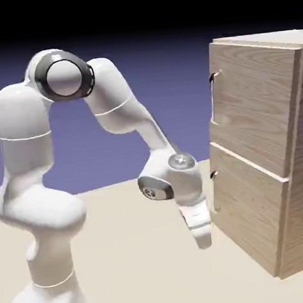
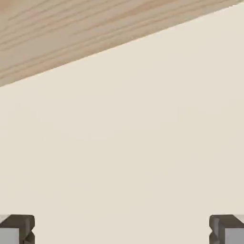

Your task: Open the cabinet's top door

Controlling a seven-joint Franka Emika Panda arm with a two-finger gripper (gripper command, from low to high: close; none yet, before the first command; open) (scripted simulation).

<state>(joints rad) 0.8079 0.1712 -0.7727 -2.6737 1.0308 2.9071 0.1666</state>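
The cabinet [image 1: 263, 151] is a tall light-wood box at the exterior view's right. Its top door [image 1: 250, 104] is shut, with a small curved metal handle [image 1: 213, 77] near its left edge. The shorter lower door [image 1: 245, 204] sits beneath it. My gripper [image 1: 200, 235] hangs low, pointing down at the table, just left of the lower door and well below the top handle. In the hand view the gripper [image 2: 122, 231] is open: its fingertips [image 2: 19, 228] stand far apart at the bottom corners with only bare table between them, and the cabinet's wood [image 2: 71, 28] fills the top.
The beige table [image 1: 136, 245] spreads under the arm and in front of the cabinet. The robot's base and bulky white links [image 1: 37, 208] fill the exterior view's left.
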